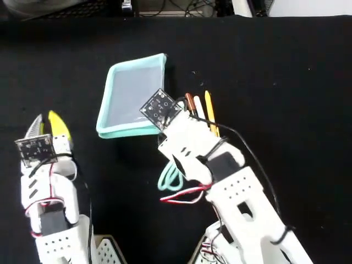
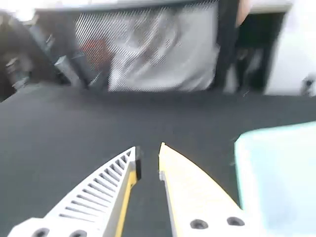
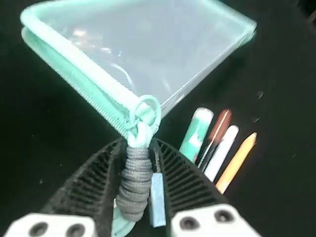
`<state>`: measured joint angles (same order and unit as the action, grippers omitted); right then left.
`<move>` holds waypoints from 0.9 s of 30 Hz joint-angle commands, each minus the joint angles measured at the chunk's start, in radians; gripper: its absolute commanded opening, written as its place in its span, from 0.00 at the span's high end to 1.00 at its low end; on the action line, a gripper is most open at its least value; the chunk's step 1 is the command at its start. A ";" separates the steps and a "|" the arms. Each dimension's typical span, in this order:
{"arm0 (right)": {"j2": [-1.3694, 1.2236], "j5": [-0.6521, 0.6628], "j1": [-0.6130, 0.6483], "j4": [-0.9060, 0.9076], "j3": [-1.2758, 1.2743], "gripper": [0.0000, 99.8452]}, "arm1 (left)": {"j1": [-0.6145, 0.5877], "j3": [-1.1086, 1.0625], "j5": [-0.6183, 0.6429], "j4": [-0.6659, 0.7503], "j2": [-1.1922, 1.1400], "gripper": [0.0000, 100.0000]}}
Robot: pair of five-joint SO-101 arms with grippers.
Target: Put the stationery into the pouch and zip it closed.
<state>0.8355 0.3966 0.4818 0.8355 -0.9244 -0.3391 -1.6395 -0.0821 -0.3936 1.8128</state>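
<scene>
The right gripper [image 3: 140, 145] sits closest, its black fingers pinched on the grey cord [image 3: 134, 182] tied to the zip ring [image 3: 147, 106] at one corner of the pouch [image 3: 148, 44]. The pouch is held up by that corner around the middle of the table [image 1: 286, 66], a bit toward the far edge. The pens [image 3: 217, 148], four sticks side by side, lie outside it, just beside the held corner. The left gripper [image 2: 148, 153] hangs near the table's left edge, well apart from the pouch, its fingers parted by a narrow slit with nothing between them.

That is my worry. Nothing pins the pouch, so a tug on the cord will likely drag the whole light thing along rather than run the slider. It could also sweep into the pens and roll them off line. The cord might slip through the fingers, and the teal loop [image 1: 170, 179] trailing beside the arm's red wires [image 1: 184, 197] looks ready to snag.

The table is covered in plain black cloth. Past its far edge are cables and a grey mesh panel [image 2: 148, 49].
</scene>
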 commanded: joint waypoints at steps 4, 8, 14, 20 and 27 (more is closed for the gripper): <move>0.044 0.009 0.020 -0.026 0.243 0.99 | 0.076 -0.059 0.052 0.112 -0.005 0.90; -0.021 0.015 0.052 0.008 0.433 0.99 | 0.041 -0.058 0.055 0.048 0.003 0.90; -0.185 0.048 0.100 0.066 0.568 0.99 | 0.044 -0.058 0.055 0.040 0.003 0.90; -0.303 0.097 0.100 0.064 0.591 0.99 | 0.027 -0.027 0.055 0.040 0.005 0.91; -0.323 0.092 0.110 0.063 0.588 0.99 | -0.107 0.047 0.130 0.040 0.005 0.91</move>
<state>0.5148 0.4856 0.5754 0.8968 -0.3736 -0.4081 -1.6548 -0.0146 -0.3475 1.8113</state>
